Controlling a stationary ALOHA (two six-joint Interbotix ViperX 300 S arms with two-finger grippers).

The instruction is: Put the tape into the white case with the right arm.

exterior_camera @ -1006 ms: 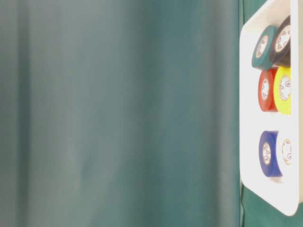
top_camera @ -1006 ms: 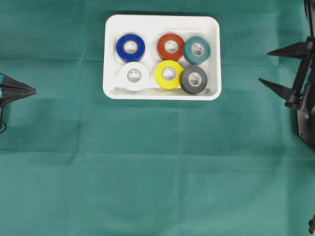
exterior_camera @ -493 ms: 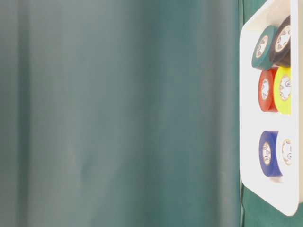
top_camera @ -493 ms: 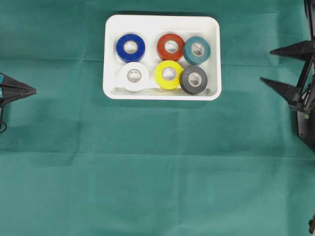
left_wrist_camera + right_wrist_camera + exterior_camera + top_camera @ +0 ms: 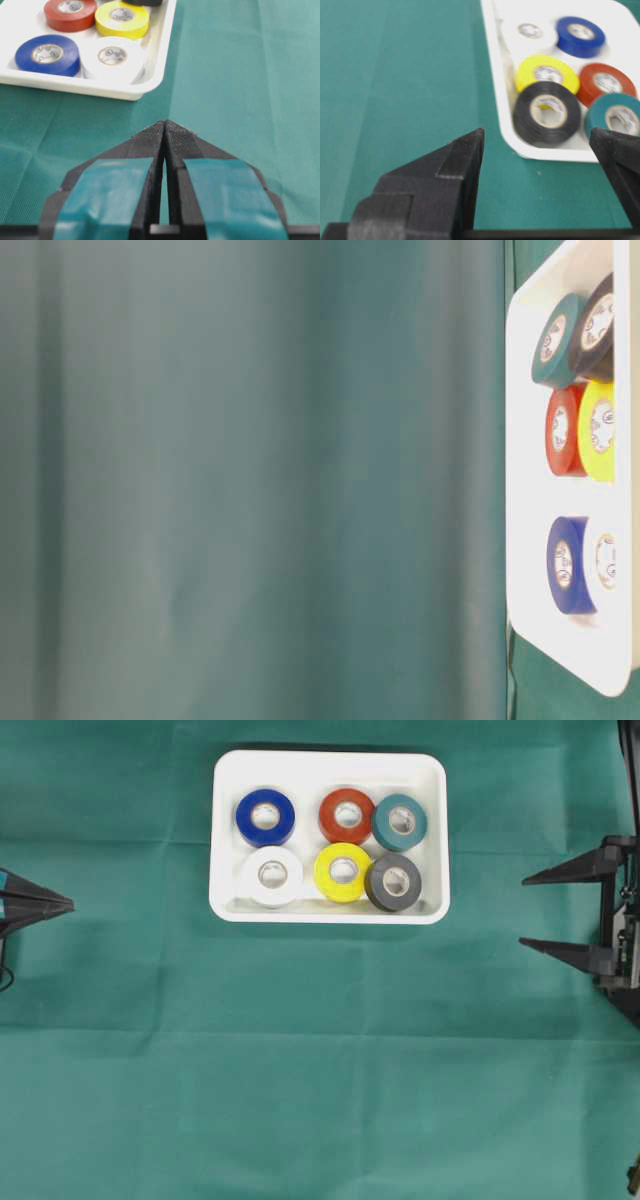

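Six tape rolls (image 5: 343, 872) are already seated inside the white case (image 5: 330, 765), so the right end effector (image 5: 545, 910) is held spread and empty, well right of it; the left end effector (image 5: 164, 131) is pressed closed.

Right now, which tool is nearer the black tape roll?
Right. The right tool sits open off the white case's right side, near the black tape roll; the left tool sits shut, farther left.

We see a table under a green cloth (image 5: 320, 1070), creased in a grid of folds. Directly on it lies the white case (image 5: 329, 770), well apart from the right claw (image 5: 535, 910), across bare cloth from its tips.
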